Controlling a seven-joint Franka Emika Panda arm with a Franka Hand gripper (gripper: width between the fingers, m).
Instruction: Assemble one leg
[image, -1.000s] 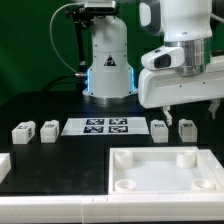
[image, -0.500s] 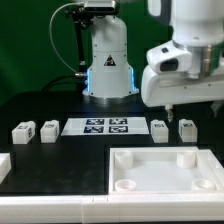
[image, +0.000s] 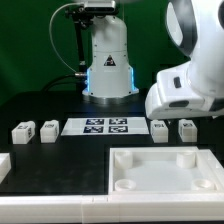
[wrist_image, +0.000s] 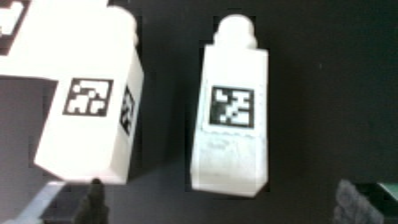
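Note:
Four legs lie on the black table in the exterior view: two at the left (image: 22, 130) (image: 48, 129) and two at the right (image: 160, 128) (image: 187, 128). My arm's white hand (image: 190, 90) hangs over the right pair, and its fingers are hidden in this view. In the wrist view two legs show from above, each with a marker tag: one (wrist_image: 235, 105) lies in line with the gap between my fingers, the other (wrist_image: 86, 100) beside it. My gripper (wrist_image: 222, 205) is open and empty above them, with dark fingertips (wrist_image: 80, 200) at the frame's edge.
The marker board (image: 97, 126) lies between the two pairs of legs. A large white square panel (image: 150, 152) with round corner holes lies in front of the right pair. The robot base (image: 107, 60) stands at the back.
My hand has mainly turned, staying over the right pair of legs. Its fingers, visible before, are now hidden behind the hand. No leg has moved.

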